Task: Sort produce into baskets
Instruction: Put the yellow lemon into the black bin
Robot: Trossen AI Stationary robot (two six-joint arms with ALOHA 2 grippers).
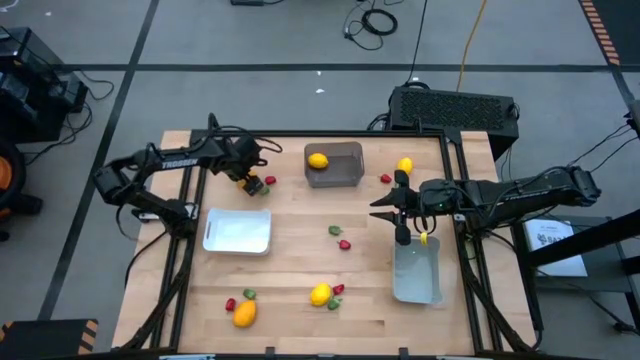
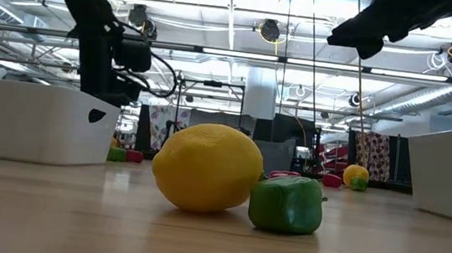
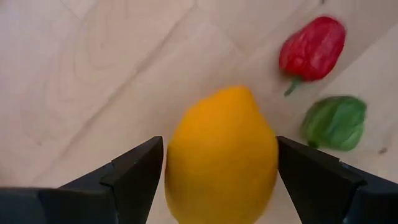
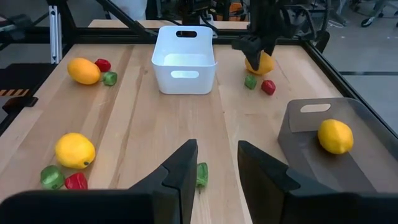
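Produce scattered on wooden surface (image 1: 300,260). Left end effector (image 3: 217,168) spread wide, fingers either side of orange fruit (image 3: 221,155), touching it on both sides; red piece (image 3: 312,48), green piece (image 3: 334,122) just beside. Right end effector (image 4: 216,165) hovers, narrowly parted, empty. Lemon (image 1: 318,160) inside dark grey basket (image 1: 345,176).

Left dark robot arm (image 1: 185,158), white lettering in the high view: "TROSSEN"
Same arm, low view: only end letters "SEN" readable
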